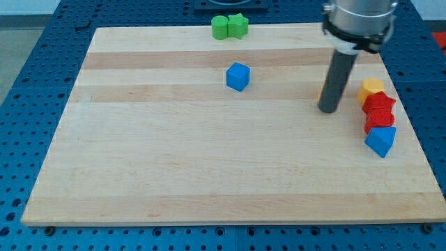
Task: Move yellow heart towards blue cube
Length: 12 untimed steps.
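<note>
The blue cube (237,76) sits on the wooden board (174,160), above the middle. My tip (329,110) is well to the cube's right. A sliver of a yellow-orange block (321,93) peeks out at the rod's left edge, just above the tip. The rod hides most of it, so I cannot tell its shape. A second yellow block (371,88) lies further right, near the board's right edge. Its shape is a hexagon, so it is not the yellow heart.
Two red blocks (379,111) are stacked in a column under the right yellow block, with a blue triangle (380,141) below them. A green round block (221,27) and a green star (238,26) touch at the board's top edge.
</note>
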Available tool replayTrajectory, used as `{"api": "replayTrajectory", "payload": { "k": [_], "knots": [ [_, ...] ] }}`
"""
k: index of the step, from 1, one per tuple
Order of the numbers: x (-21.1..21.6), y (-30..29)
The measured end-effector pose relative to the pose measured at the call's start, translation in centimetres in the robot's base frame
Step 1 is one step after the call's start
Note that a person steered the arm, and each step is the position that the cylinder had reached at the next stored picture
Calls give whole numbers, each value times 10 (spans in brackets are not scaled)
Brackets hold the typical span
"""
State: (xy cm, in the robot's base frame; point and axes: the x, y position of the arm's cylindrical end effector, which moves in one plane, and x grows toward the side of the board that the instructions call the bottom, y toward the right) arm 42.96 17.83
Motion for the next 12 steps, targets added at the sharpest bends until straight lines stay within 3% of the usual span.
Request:
{"api": "replayTrajectory", "payload": {
  "k": [2,6,10,12],
  "knots": [
    [14,45],
    [-40,-45],
    [-46,30],
    [-77,-43]
  ]
}}
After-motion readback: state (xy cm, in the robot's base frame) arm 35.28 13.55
